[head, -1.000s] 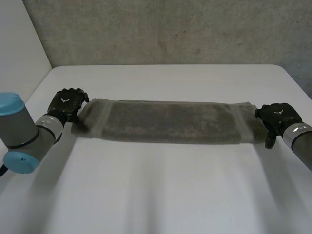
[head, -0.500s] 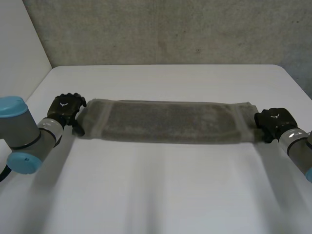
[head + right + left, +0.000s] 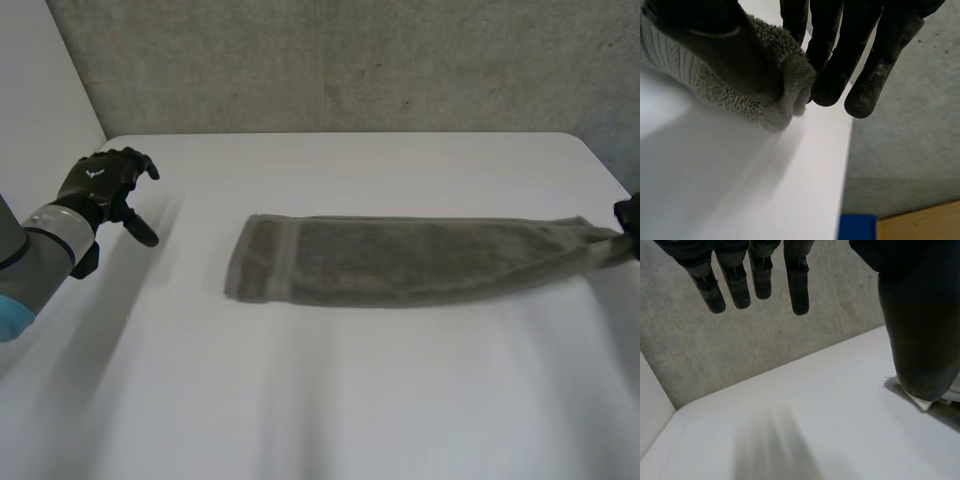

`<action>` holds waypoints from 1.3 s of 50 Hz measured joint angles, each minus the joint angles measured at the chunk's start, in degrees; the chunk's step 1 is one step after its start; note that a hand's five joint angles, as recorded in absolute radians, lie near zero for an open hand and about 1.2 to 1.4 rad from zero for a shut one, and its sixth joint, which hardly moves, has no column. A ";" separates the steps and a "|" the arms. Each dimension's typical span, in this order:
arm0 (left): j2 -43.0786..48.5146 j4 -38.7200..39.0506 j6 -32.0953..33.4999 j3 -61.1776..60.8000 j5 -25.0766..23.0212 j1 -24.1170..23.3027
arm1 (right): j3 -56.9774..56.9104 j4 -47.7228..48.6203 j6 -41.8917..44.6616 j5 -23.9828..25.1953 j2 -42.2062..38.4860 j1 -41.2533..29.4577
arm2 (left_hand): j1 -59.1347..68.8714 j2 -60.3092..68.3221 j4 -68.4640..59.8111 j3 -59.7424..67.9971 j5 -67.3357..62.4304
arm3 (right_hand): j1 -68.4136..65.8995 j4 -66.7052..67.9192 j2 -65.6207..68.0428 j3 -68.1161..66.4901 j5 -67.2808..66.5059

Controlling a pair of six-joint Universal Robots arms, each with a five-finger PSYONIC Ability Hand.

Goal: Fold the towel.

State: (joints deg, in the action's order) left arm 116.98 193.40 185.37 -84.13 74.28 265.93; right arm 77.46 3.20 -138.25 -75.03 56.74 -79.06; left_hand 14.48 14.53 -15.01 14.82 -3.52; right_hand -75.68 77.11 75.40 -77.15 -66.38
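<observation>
Right hand (image 3: 832, 60) pinching end of towel (image 3: 400, 262), grey, narrow folded strip

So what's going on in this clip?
A two-armed robot is working on a grey towel, which lies as a long, narrow strip across the white table. The right hand pinches one end of the towel between thumb and fingers, near the table's edge. The left hand is open, above the table and apart from the towel's other end, which lies free. No end-to-end fold has been made yet.
</observation>
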 measured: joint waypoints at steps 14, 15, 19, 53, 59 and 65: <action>0.74 0.19 -0.48 -0.08 0.08 -0.51 | -23.61 -8.44 -16.16 -8.03 -7.11 -44.62 | -0.04 -0.02 0.00 0.00 0.00 | 26.62 -27.60 -26.93 27.48 27.74; 0.84 0.20 -0.48 -0.10 0.07 -0.54 | -24.27 -8.37 -16.39 -8.21 -7.88 -46.07 | -0.04 -0.02 0.00 0.00 0.00 | 31.31 -32.22 -31.78 32.08 32.51; 1.55 0.21 -0.52 -0.17 0.08 -0.72 | -28.37 -8.24 -16.96 -9.09 -14.19 -53.47 | -0.17 -0.03 0.02 0.00 0.00 | 60.26 -61.37 -60.63 61.32 62.56; 7.03 0.98 2.68 -4.43 -9.63 -18.16 | 16.85 7.94 -16.81 -4.24 5.19 -31.95 | 11.62 11.07 -10.53 10.87 -12.69 | 62.54 -62.40 -61.46 63.14 62.94; 9.79 0.91 7.36 -3.35 -9.08 -19.91 | 17.45 8.71 -16.78 -4.38 5.29 -31.42 | 21.85 21.74 -21.21 21.33 -22.71 | 62.55 -62.41 -61.46 63.15 62.94; 11.86 0.94 9.81 -1.71 -7.03 -20.88 | 18.05 10.21 -16.78 -4.53 5.31 -31.10 | 43.07 43.98 -43.30 42.40 -44.28 | 62.35 -62.38 -61.43 63.16 62.85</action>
State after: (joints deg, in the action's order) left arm 128.84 194.34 195.18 -85.84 67.25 245.05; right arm 95.51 13.41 -155.04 -79.56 62.05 -110.16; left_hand 57.55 58.51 -58.31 57.22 -47.80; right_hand -13.33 14.73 13.96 -13.99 -3.52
